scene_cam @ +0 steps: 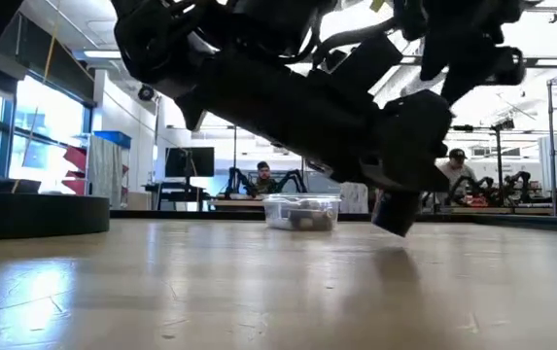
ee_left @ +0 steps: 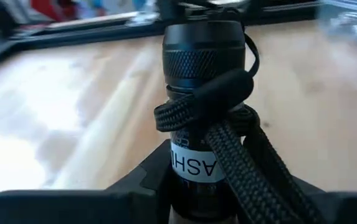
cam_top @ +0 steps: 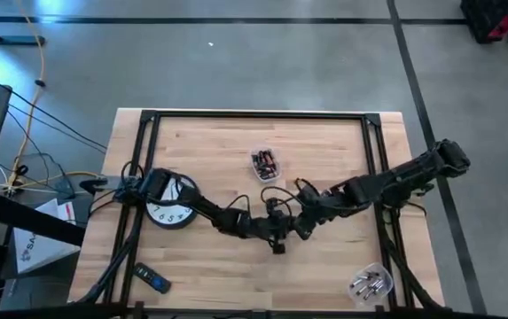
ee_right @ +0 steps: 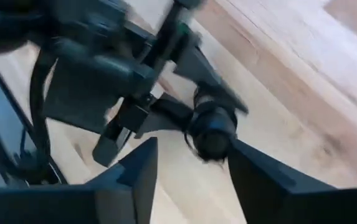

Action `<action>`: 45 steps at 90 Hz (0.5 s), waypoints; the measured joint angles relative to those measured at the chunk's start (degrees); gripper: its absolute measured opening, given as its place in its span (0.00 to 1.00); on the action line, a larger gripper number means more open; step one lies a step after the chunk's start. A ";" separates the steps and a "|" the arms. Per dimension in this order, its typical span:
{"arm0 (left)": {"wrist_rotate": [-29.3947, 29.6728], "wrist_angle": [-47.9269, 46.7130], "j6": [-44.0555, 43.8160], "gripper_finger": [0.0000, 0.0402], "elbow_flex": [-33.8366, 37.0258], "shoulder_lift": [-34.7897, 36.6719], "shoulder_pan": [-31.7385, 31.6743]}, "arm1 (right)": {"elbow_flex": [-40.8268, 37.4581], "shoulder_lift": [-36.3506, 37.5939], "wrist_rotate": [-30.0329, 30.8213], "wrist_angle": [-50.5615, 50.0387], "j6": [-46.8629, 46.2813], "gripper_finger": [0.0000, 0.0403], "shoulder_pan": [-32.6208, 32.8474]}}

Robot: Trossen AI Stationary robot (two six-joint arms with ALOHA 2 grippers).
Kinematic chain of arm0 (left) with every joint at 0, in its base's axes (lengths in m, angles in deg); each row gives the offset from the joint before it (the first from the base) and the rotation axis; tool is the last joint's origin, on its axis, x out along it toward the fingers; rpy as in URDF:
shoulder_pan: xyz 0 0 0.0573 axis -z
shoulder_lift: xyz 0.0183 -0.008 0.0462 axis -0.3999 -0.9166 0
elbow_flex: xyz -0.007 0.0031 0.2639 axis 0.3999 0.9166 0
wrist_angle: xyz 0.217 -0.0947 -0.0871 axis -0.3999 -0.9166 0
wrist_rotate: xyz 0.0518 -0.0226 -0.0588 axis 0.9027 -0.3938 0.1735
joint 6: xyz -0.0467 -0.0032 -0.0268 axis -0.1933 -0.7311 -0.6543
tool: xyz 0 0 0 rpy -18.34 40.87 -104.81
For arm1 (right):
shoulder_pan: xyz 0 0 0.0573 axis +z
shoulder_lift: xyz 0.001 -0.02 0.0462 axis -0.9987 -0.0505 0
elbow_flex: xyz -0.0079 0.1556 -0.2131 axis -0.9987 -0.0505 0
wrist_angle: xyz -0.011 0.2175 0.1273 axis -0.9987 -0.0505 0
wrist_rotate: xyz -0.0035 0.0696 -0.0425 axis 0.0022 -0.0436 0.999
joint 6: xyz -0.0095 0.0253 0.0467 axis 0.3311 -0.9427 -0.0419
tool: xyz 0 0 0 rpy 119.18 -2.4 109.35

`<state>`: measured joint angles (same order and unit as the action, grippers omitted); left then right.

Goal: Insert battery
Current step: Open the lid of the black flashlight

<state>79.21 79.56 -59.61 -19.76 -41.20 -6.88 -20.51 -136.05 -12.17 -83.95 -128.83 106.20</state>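
Holding a black cylindrical flashlight with a knurled collar and woven wrist cord point(ee_left: 204, 93) at table centre, the left gripper point(cam_top: 271, 232) is clamped on its body. Right gripper point(ee_right: 190, 171) faces it with fingers spread, empty. Judged step: opening the flashlight, no battery in hand yet. Next move needs alignment with its end. The small clear plastic tub of batteries point(cam_top: 265, 165) sits near; the flashlight's end cap is hard to make out.

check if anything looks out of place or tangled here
The black braided lanyard is looped around the black cylindrical flashlight held by the left end effector, which could snag. Nothing looks spilled or damaged.
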 joint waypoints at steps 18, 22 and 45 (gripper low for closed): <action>0.14 0.18 0.00 0.24 0.00 -0.42 0.00 | -1.07 0.00 -0.77 -1.23 -9.06 0.45 -1.36; 0.20 0.06 0.00 0.24 0.00 -0.42 0.00 | -1.41 0.00 -0.77 -0.58 -10.51 0.45 -1.71; 1.33 0.18 -0.10 0.24 -0.02 -0.42 0.10 | -1.68 -0.35 -0.05 2.90 -13.16 0.45 -2.76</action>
<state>80.54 79.75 -59.71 -19.78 -41.62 -6.78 -22.19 -136.41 -12.22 -81.06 -141.98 103.44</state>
